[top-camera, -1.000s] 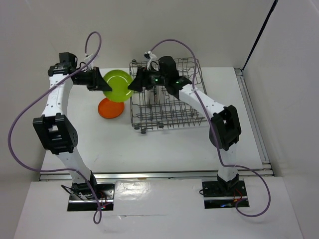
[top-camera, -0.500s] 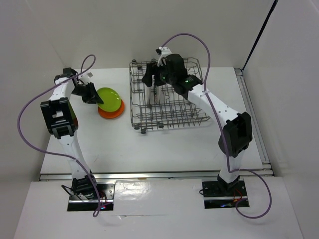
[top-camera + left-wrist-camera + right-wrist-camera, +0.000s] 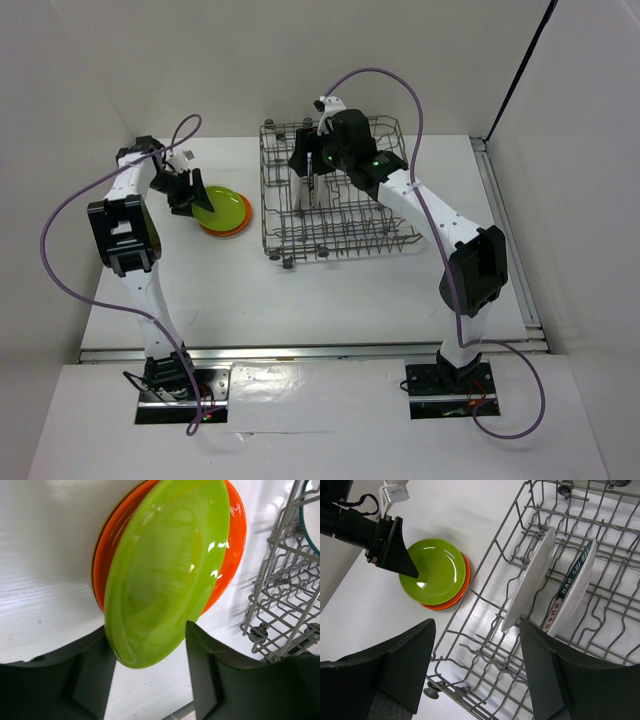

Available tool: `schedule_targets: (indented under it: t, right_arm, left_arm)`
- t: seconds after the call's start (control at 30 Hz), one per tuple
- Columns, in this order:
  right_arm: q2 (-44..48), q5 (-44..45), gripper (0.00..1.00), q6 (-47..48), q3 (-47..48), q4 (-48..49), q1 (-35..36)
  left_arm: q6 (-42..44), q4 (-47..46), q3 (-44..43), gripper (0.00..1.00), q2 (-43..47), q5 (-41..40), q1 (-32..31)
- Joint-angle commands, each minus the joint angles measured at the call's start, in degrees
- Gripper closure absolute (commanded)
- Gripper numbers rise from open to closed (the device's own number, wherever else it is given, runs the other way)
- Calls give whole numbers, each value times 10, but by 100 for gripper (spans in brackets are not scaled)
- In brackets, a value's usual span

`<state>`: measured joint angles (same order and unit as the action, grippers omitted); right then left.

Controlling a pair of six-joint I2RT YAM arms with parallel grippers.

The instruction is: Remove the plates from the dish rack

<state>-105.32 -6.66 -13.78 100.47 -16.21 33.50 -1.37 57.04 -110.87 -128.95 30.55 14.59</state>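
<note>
Though standing parted at the left hand [image 3: 148, 630], fingers flanking the near rim of the lime green plate [image 3: 165, 570] (laid off-centre on the orange plate [image 3: 232, 545], on the surface [image 3: 45, 555] beside the dish rack [image 3: 510, 530]), could drag it off the stack if drawn back low enough to catch that rim. Hovering spread-fingered with the right hand [image 3: 477, 625] over the rack, above the grey-white plate [image 3: 530, 575] and the teal-rimmed plate [image 3: 577, 587] upright between tines; risks knocking one into the other, or snagging wire, if lowered off-centre.
</note>
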Motion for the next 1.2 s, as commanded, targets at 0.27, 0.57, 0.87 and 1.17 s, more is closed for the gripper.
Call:
schedule_targets:
  t: [0.27, 0.57, 0.87, 1.17]
  right_arm:
    - [7, -3, 24, 8, 28, -26, 0]
    - [-15, 100, 24, -9, 74, -96, 0]
    - [-37, 134, 24, -14, 88, -117, 0]
    - [-175, 232, 24, -31, 248, -240, 0]
  left_arm:
    - [50, 69, -65, 17, 6, -129, -48]
    - [76, 75, -65, 16, 12, -202, -64]
    - [94, 75, -75, 15, 22, -253, -70]
    - [83, 62, -59, 15, 114, -214, -70]
